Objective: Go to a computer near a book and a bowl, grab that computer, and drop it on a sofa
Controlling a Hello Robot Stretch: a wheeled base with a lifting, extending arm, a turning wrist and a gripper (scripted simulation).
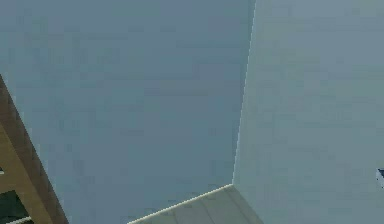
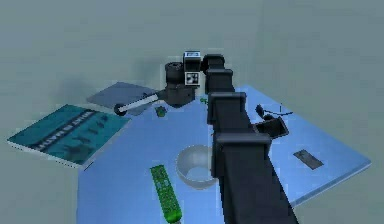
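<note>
In the arm side view a pale blue table (image 2: 320,180) carries a flat grey slab, likely the closed computer (image 2: 112,94), near its far left corner. A teal book (image 2: 62,136) lies to the left of the slab and a white bowl (image 2: 194,162) stands nearer the front. The dark arm (image 2: 235,140) reaches out across the table. Its gripper (image 2: 128,107) points left, with its thin fingers at the grey slab's near edge. I cannot tell whether it holds anything.
A green remote (image 2: 165,192) lies in front of the bowl, and a small green bit (image 2: 160,115) sits by the gripper. To the arm's right lie a dark tangled object (image 2: 270,124) and a small dark flat device (image 2: 305,158). The forward view has bare walls meeting in a corner (image 1: 240,120), a floor strip (image 1: 205,208) and a brown wooden edge (image 1: 22,160).
</note>
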